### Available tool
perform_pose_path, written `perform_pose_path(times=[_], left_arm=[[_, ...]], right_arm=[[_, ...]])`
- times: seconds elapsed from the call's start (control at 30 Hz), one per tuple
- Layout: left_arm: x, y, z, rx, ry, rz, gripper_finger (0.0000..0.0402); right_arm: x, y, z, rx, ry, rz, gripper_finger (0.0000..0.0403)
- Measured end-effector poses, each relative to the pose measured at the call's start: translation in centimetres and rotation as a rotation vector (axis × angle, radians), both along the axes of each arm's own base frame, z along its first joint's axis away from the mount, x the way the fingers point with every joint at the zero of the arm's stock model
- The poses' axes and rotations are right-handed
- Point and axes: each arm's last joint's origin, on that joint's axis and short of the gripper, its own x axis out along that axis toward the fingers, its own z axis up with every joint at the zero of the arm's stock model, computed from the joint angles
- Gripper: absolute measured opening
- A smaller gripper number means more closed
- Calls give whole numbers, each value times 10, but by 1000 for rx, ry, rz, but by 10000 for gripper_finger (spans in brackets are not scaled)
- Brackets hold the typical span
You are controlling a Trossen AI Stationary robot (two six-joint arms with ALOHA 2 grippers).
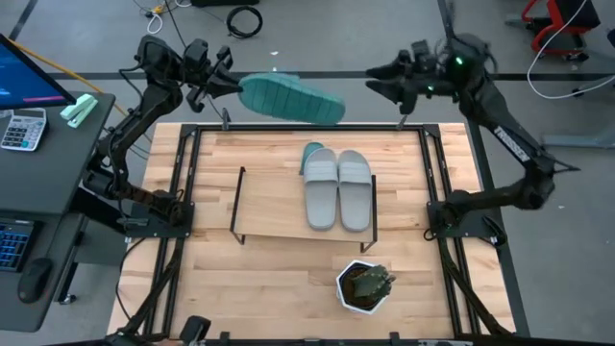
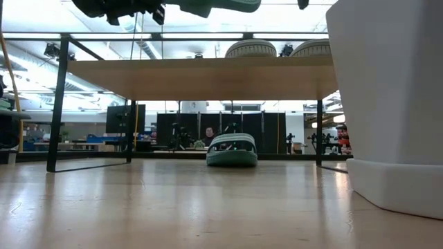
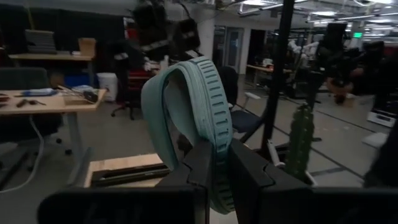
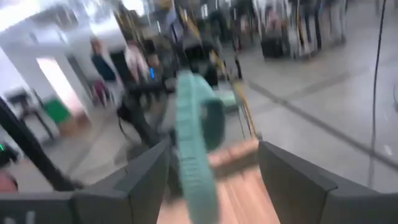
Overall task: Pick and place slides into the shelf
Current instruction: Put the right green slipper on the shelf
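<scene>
- My left claw (image 1: 231,83) is raised above the far edge of the surface (image 1: 288,279), fingers clamped on the toe end of one teal slide (image 1: 291,98).
- That teal slide is held in the air, ribbed sole facing up in the high view, stretching from the left claw toward the right arm.
- In the left wrist view the left claw's fingers (image 3: 202,165) pinch the slide's edge (image 3: 205,106) between them.
- My right claw (image 1: 377,82) hangs near the slide's free end, apart from it, fingers spread wide.
- Two light grey slides (image 1: 337,188) lie side by side on the right part of the shelf (image 1: 269,207).
- The second teal slide (image 2: 232,150) sits on the surface under the shelf's far edge.
- A white plant pot (image 1: 364,286) stands at the near side.
</scene>
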Motion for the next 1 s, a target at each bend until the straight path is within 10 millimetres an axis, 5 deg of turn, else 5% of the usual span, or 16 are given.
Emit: perform_pose_path(times=[0.37, 1.0], left_arm=[[0, -1, 0, 90, -16, -24, 37], [-1, -1, -1, 57, 4, -39, 36]], right_arm=[[44, -17, 26, 59, 214, 144, 239], [46, -19, 28, 69, 240, 113, 236]])
